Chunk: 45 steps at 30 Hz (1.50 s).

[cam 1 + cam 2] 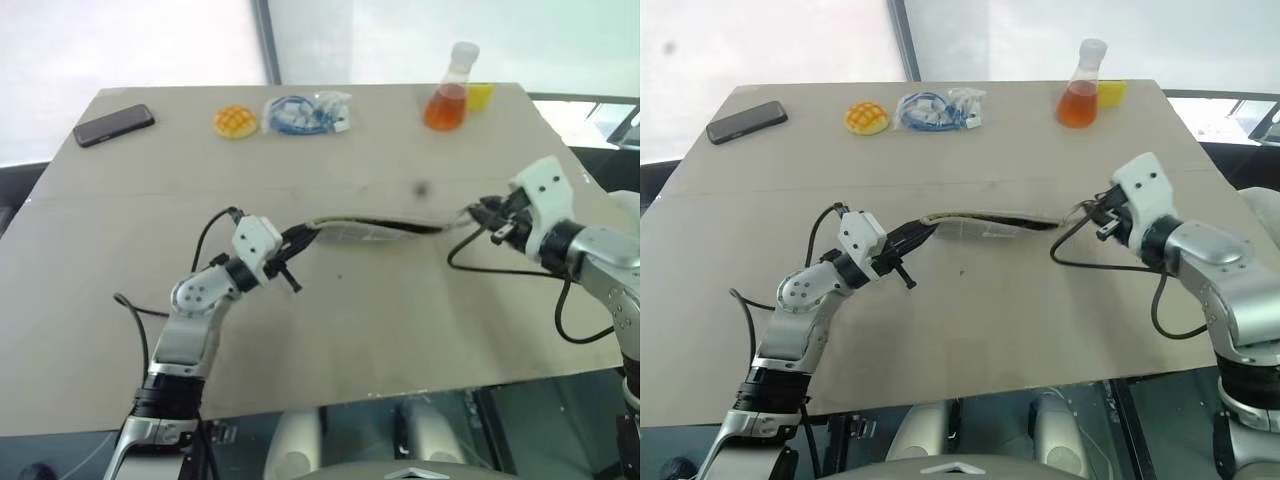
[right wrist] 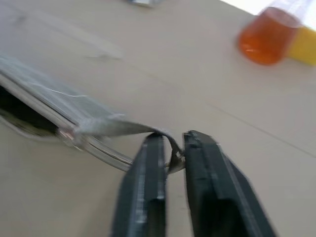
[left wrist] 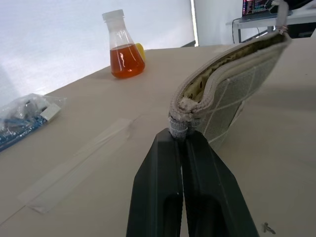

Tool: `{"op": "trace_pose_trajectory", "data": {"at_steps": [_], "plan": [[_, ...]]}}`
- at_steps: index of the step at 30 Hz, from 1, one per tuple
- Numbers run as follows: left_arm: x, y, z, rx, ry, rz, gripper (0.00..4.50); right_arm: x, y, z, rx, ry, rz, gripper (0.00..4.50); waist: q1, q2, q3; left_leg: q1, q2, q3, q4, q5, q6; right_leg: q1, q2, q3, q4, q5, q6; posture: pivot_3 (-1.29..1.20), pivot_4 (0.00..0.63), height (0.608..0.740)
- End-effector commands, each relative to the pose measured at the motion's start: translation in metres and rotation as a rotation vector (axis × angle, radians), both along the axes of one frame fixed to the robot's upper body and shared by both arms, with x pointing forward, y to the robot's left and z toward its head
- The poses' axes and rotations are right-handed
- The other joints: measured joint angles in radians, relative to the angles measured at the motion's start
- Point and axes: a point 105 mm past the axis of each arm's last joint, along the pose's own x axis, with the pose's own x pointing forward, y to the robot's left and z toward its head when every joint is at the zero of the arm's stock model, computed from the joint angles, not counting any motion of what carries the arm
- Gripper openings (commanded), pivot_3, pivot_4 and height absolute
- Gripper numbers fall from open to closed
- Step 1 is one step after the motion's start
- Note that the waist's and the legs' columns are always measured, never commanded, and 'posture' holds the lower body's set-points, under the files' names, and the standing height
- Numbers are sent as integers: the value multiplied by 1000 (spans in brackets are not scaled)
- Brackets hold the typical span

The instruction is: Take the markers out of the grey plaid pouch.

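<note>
Head views, pouch: the grey plaid pouch (image 1: 370, 230) hung stretched between the two arms over the middle of the surface (image 1: 330, 350), mouth up and slit open along its top, likely so the opening stayed taut and reachable
Head views, markers: no marker was visible; they were presumably inside the pouch, so none looked removed yet
Head views, left arm: bent at the elbow near the front edge, forearm reaching inward, left end effector (image 1: 300, 243) clamped on the pouch's near-left end
Head views, right arm: came in from the right edge, wrist angled inward and slightly down, right end effector (image 1: 1092, 213) at the pouch's other end
Head views, far edge: a phone (image 1: 113, 125) by the far left corner, then a yellow bun-like toy (image 1: 236, 121), a clear bag of blue cables (image 1: 305, 112) and a flask of orange liquid (image 1: 447, 98) with a yellow object behind it; all well apart from the pouch
Left wrist view: the black fingers (image 3: 163, 187) were pressed together on the fabric tab at the pouch's end; olive-yellow lining showed inside the parted mouth
Right wrist view: the two fingers (image 2: 148, 177) stood slightly apart with the small zipper pull (image 2: 174, 157) between them, pinching it; the picture was blurred, so how firm the hold was I cannot tell
</note>
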Motion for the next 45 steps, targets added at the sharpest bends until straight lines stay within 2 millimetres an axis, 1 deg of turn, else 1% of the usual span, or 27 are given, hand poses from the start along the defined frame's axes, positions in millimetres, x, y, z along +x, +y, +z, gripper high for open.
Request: {"op": "trace_pose_trajectory", "data": {"at_steps": [1,3,4,5,6,7,10,13,14,16,17,21,23,26,29,31,33,35,37,39,43,44,45], "plan": [[0,-2,12,2,-55,-2,0,-25,11,14,-3,-14,103,1282,6,0,0,0,0,0,0,0,0,0,0,0,0,0,0,0,150,740],[0,-3,12,8,-61,0,0,-35,21,24,93,-6,176,631,5,0,0,0,0,0,0,0,0,0,0,0,0,0,0,0,150,740],[-1,-5,12,11,-64,-6,0,-39,30,29,146,-9,224,284,5,0,0,0,0,0,0,0,0,0,0,0,0,0,0,0,150,740],[-2,-7,12,14,-68,-13,0,-40,39,32,181,-11,258,75,3,0,0,0,0,0,0,0,0,0,0,0,0,0,0,0,150,740],[-2,-8,13,17,-70,-19,0,-41,44,34,201,-11,277,75,1,0,0,1,0,0,1,0,0,0,0,0,0,0,0,0,150,740],[-3,-9,13,15,-73,-22,0,-38,54,33,212,-2,296,75,-1,0,0,1,0,0,1,0,0,0,0,0,0,0,0,0,150,740],[-2,-12,16,11,-78,-27,0,-29,80,24,209,28,328,75,-2,0,0,2,1,0,1,0,0,0,1,1,1,0,0,0,150,740],[-2,-13,17,8,-81,-28,0,-21,93,10,182,63,333,75,3,0,0,1,1,0,1,0,0,0,1,1,1,0,0,0,150,740],[-2,-13,18,8,-83,-29,0,-19,96,2,152,80,331,75,5,0,0,0,1,0,1,0,0,0,1,1,0,0,0,0,150,740],[-4,-13,19,2,-85,-26,0,-12,98,-12,97,104,319,75,5,0,0,-1,0,0,1,-1,1,-1,1,1,-1,0,0,0,150,740],[-5,-13,19,3,-87,-28,0,-10,98,-16,80,109,316,75,5,0,0,-1,0,0,1,-1,1,-1,1,1,-1,0,0,0,150,740],[-9,-16,20,-9,-89,-35,0,-2,97,-29,-6,113,302,75,3,0,0,-1,0,0,0,-1,1,-1,1,1,0,0,0,0,150,740],[-11,-18,21,-11,-89,-43,0,0,97,-33,-13,115,301,75,3,0,0,-1,0,0,0,-1,1,-1,1,1,0,0,0,0,150,740],[-13,-19,20,-32,-76,-42,0,-7,103,-32,67,162,351,75,3,0,0,0,0,0,0,-1,1,-1,2,1,0,0,0,0,150,740],[-15,-20,20,-57,-49,-58,0,-12,102,-38,32,193,380,75,5,0,0,-1,1,0,0,-1,1,-1,2,1,0,0,0,0,150,740],[-23,-24,16,-120,44,-124,0,-13,102,-43,-16,202,403,75,5,0,0,-1,1,0,0,-1,1,-1,2,1,-1,0,0,0,150,740],[-36,-27,10,-204,203,-219,0,-12,106,-40,-58,181,428,75,-1,0,0,-1,1,0,0,-1,1,-1,2,2,-1,0,0,0,150,740],[-51,-27,10,-277,359,-322,0,-14,111,-27,-86,155,473,75,-16,1,1,0,1,0,0,-1,1,-2,2,2,0,0,0,0,150,740],[-63,-26,15,-332,471,-399,0,-19,109,-19,-170,130,519,75,-20,1,2,0,2,0,0,-1,1,-2,3,2,1,0,0,0,150,740],[-73,-24,21,-365,561,-464,0,-20,107,-12,-192,121,524,75,-21,1,2,1,3,0,0,-1,1,-2,3,1,1,0,0,0,150,740],[-81,-18,27,-418,675,-499,0,-21,99,-9,-294,101,520,75,-19,1,2,1,4,0,0,-1,1,-3,4,1,-1,0,0,0,150,740],[-79,-17,27,-421,682,-486,0,-22,97,-11,-333,97,521,75,-19,1,2,0,4,1,0,-1,1,-3,4,2,-1,0,0,0,150,740],[-77,-15,24,-412,684,-465,0,-23,95,-18,-386,94,533,75,-19,1,2,0,4,1,0,-1,0,-3,4,2,-1,0,0,0,150,740]]}}
